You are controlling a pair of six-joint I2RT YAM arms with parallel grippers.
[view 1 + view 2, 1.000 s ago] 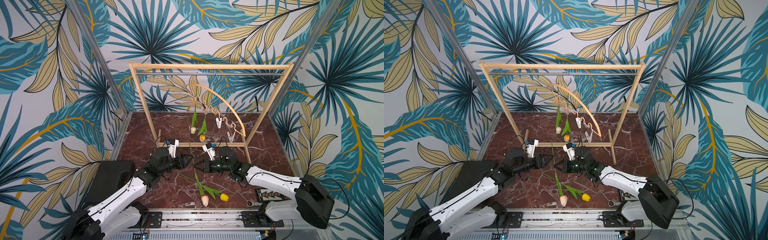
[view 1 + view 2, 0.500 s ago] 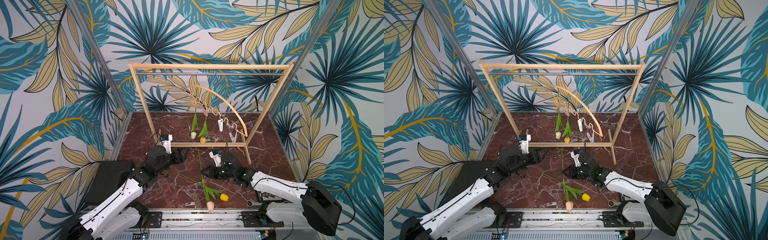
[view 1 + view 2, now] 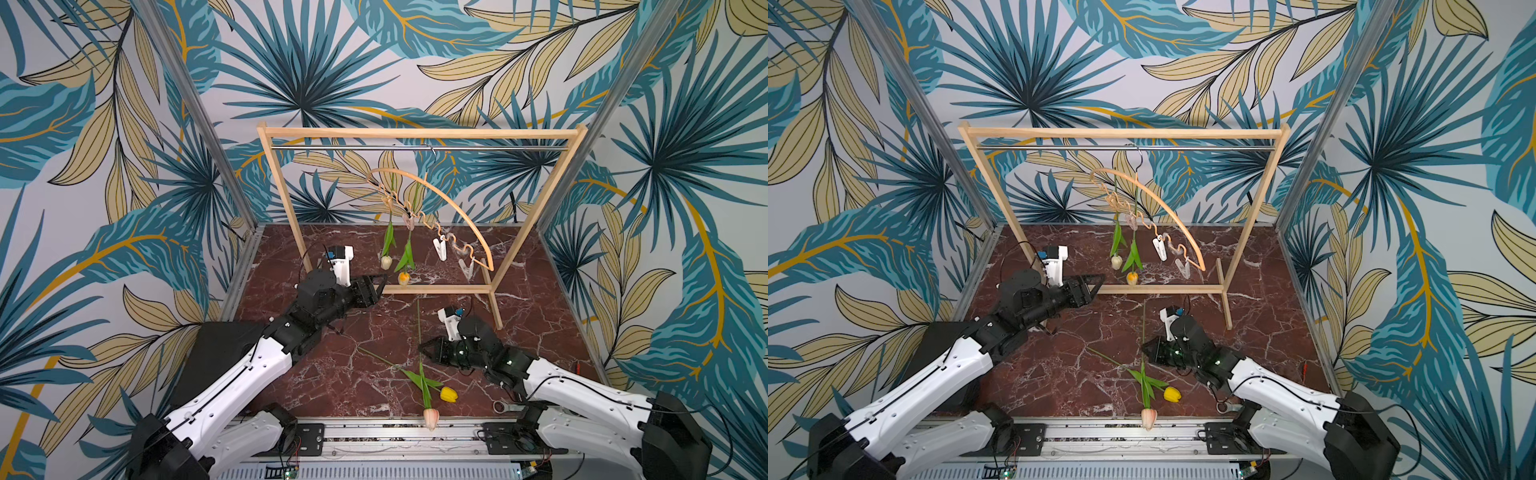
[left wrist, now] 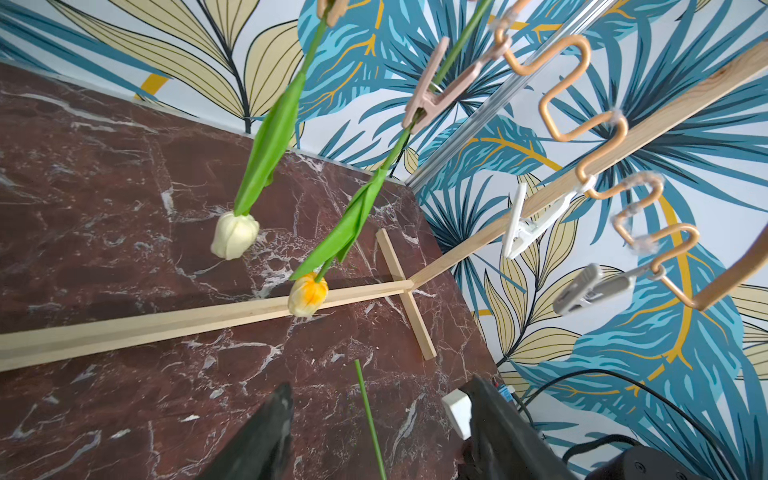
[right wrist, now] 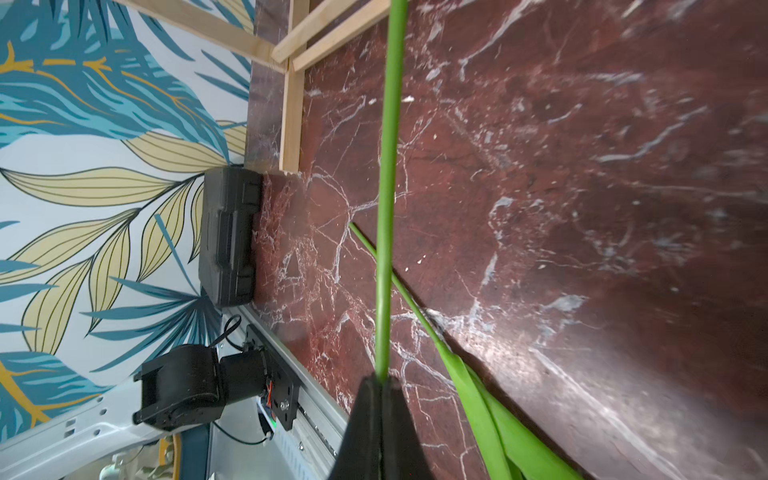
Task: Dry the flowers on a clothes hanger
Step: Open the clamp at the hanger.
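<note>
marble tabletop | yellow tulip lying | wooden rack standing

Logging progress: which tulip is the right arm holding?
The pink tulip: the right gripper is shut on its stem. The yellow tulip lies on the table; the cream tulip and orange tulip hang from the clothes hanger.

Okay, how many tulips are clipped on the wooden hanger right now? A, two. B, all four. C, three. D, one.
A: only the cream tulip and the orange-yellow tulip hang head down, clipped to the clothes hanger; the pink tulip and the bright yellow tulip are down below, unclipped.
</note>
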